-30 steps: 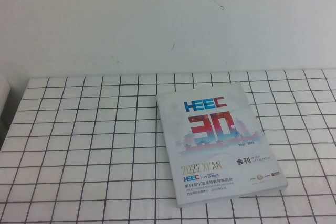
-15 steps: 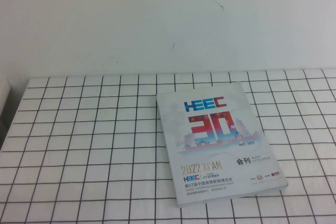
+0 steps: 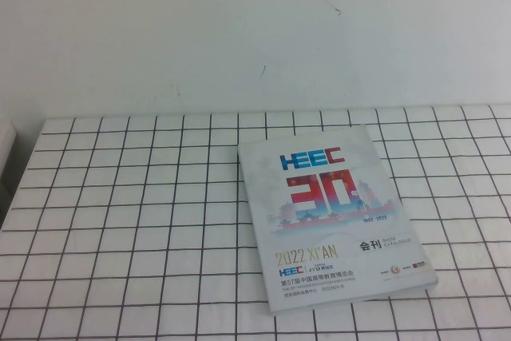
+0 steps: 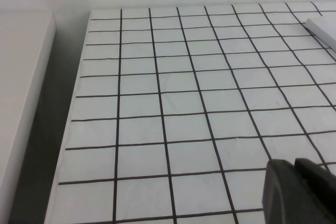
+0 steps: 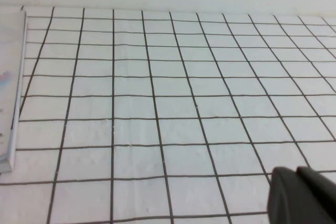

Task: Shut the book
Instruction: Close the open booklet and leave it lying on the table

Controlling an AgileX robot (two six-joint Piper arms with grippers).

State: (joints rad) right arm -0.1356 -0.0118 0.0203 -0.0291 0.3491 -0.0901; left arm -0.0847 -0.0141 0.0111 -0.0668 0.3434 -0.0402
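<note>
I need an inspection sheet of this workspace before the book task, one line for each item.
Surface: table covered in white with a black grid, flat.
Job's things: book lies flat, right of centre, slightly turned, front cover up, already closed; the cover reads HEEC 30 and 2022 XI'AN.
Clutter: nothing seen.
Hands: left hand shows only as a dark part in its wrist view, on the book's left side; right hand likewise, on the book's right side. Neither shows in the high view.
Cables: nothing seen.
Surroundings: white wall behind the table, with a few small dark marks; white ledge beside the table's left edge.
</note>
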